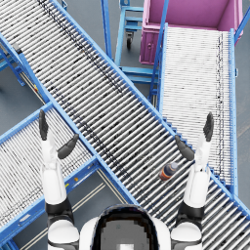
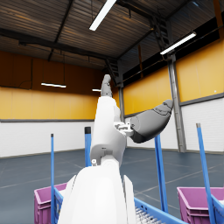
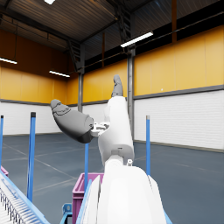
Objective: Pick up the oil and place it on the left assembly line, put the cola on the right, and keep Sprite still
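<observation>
Progress stands at nothing done, as far as the pictures show. Only one bottle point(image 1: 167, 172) is in sight. It lies on its side on the central conveyor point(image 1: 97, 88), at its near end, and neither hand touches it. It has a dark body with an orange end, so it may be the cola, but the label is too small to read. No oil and no Sprite can be seen on the central conveyor or off it.

The left hand point(image 1: 49, 141) is raised over the near left edge of the central conveyor, fingers spread wide and holding nothing. The right hand point(image 1: 201, 142) is raised at the near right edge, equally wide and empty, with the bottle lying near it.

By count there are one bottle, two hands and three roller lines. The left conveyor point(image 1: 19, 156) and the right conveyor point(image 1: 195, 73) branch off the central conveyor, and both are bare. One purple bin point(image 1: 149, 46) stands beyond its far side. Every placement remains to be made.
</observation>
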